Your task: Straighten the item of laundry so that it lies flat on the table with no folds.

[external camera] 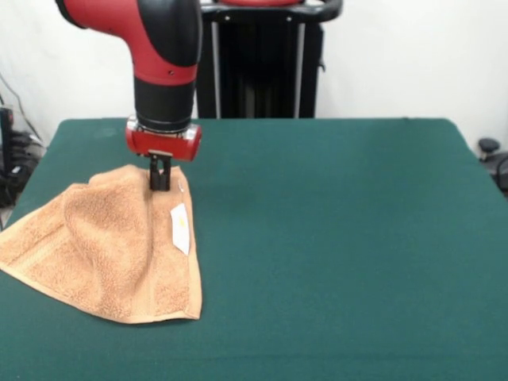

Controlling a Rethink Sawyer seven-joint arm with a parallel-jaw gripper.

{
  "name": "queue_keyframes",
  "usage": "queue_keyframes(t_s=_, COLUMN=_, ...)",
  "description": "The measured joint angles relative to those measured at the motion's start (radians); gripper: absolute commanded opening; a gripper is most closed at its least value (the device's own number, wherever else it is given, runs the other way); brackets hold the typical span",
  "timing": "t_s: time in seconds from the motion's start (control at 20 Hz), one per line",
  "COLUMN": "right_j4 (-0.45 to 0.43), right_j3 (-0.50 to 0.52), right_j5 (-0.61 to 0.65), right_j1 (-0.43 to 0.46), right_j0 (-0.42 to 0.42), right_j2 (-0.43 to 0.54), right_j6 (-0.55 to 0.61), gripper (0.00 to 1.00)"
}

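From the front, the towel (111,246) sits bunched up at the left of the green table (341,238), with a fold humped through its middle and its white label (181,228) on the right edge. The gripper (159,181) comes down at the towel's upper corner, fingers drawn narrow and pinching the cloth there.
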Motion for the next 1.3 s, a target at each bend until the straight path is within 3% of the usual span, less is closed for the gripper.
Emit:
queue_keyframes(t_s=0.95, right_j4=0.11, right_j3=0.012, right_j5=-0.009, right_j1=0.0, right_j0=0.018, right_j2=0.01, right_j6=0.0, gripper=0.0)
queue_keyframes(t_s=1.2, right_j4=0.168, right_j3=0.014, right_j5=-0.024, right_j1=0.002, right_j0=0.066, right_j2=0.012, right_j6=0.0, gripper=0.0)
queue_keyframes(t_s=1.3, right_j4=0.213, right_j3=0.014, right_j5=-0.034, right_j1=0.005, right_j0=0.128, right_j2=0.004, right_j6=0.0, gripper=0.0)
